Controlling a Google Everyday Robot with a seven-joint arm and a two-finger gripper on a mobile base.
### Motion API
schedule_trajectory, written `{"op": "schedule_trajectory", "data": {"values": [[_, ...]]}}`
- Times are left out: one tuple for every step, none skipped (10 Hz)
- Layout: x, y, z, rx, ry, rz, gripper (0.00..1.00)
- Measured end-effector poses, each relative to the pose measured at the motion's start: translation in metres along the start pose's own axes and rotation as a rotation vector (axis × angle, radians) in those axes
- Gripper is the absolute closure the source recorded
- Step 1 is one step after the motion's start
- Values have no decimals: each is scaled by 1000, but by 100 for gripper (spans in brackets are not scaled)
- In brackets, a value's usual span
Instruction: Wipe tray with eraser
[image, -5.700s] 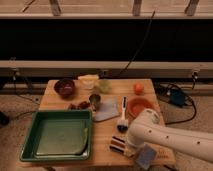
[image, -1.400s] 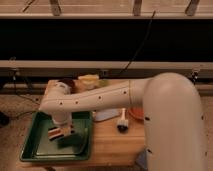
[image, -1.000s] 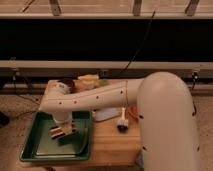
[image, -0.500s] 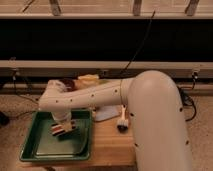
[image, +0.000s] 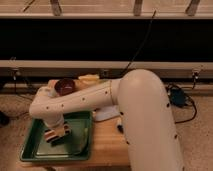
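Camera view: tool (image: 58, 130) low inside tray (image: 31, 151), over left-centre of its floor, clamped on eraser (image: 54, 137). Eraser at or just above tray bottom; contact not tellable. Tray sits at left end of worktop (image: 107, 142), arm reaching over it from right. Judgement: pickup done, wiping stage in hand. No visible marks on floor, so share wiped unknown. Likely left: more strokes, then lift-out.

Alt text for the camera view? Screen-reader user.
White robot arm reaches across a wooden table; its gripper, jaws shut on the striped eraser, holds it low inside the dark-green tray. A dark bowl sits behind the tray.
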Motion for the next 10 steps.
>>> {"op": "schedule_trajectory", "data": {"values": [[-7, 8, 4, -4, -3, -20, 100], [-12, 14, 8, -9, -4, -30, 100], [-16, 25, 15, -21, -9, -40, 100], [-13, 30, 19, -24, -10, -36, 100], [-2, 34, 22, -30, -5, -24, 100], [15, 36, 23, -34, 1, -8, 100], [33, 37, 24, -38, 8, 12, 100], [55, 35, 24, -38, 16, 37, 100], [73, 32, 23, -40, 20, 68, 100], [92, 23, 22, -33, 33, 96, 100]]}}
